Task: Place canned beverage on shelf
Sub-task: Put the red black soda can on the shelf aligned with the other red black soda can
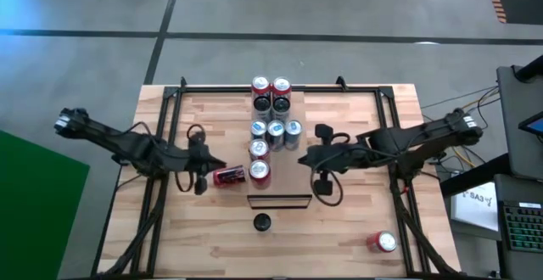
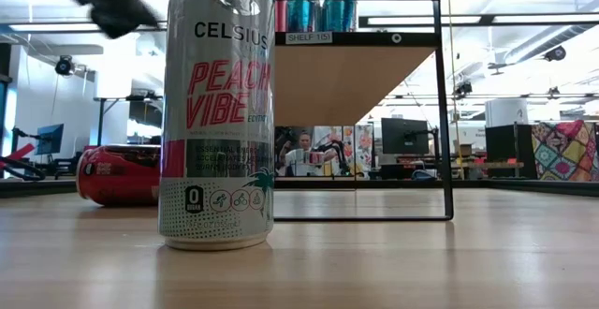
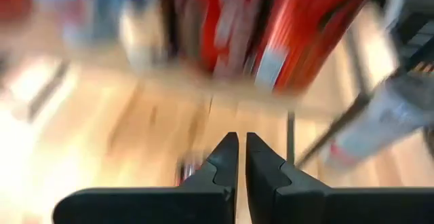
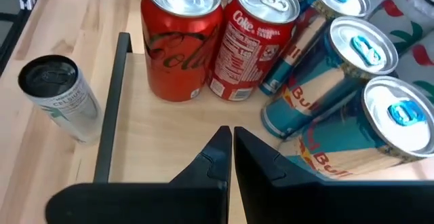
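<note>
Cans (image 1: 273,119) crowd the shelf (image 1: 293,171); one red can (image 1: 229,176) lies on its side on the table (image 1: 356,229), just beside the left gripper (image 1: 201,184). Both it and the right gripper (image 1: 323,185), over the shelf, are closed and empty.

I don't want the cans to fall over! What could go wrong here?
1. A red can already lies on its side by the left claw, so it might roll when nudged.
2. The shelf is crowded with cans packed close, like the Coke cans and the blue cans. The right claw, shut, sits right near them and might bump one over.
</note>
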`<action>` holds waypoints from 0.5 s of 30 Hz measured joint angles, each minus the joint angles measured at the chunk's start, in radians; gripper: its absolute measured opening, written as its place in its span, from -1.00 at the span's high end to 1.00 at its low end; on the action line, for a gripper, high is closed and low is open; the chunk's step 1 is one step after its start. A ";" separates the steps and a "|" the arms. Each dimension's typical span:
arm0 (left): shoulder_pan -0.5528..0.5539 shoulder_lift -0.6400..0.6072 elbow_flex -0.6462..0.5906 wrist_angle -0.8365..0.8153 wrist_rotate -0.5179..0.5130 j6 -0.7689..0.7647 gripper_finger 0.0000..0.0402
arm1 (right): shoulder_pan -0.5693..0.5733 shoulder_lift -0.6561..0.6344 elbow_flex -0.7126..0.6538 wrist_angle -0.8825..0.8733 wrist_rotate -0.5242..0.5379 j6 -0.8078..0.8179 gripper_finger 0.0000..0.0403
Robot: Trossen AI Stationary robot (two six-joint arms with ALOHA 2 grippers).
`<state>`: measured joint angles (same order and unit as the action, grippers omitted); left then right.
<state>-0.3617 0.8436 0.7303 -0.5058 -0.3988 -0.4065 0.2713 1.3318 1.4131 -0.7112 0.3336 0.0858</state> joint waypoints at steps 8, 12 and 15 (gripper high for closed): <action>-0.070 0.097 0.004 -0.163 0.026 -0.210 1.00 | 0.006 -0.041 -0.107 0.087 -0.001 -0.058 0.96; -0.076 0.153 -0.020 -0.164 0.023 -0.231 1.00 | 0.009 -0.040 -0.107 0.089 -0.005 -0.062 0.96; -0.076 0.191 -0.026 -0.162 0.018 -0.232 0.96 | 0.008 -0.040 -0.107 0.089 -0.027 -0.065 0.96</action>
<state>-0.4377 1.0351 0.7040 -0.6681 -0.3813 -0.6384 0.2794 1.2922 1.3060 -0.6224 0.3069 0.0206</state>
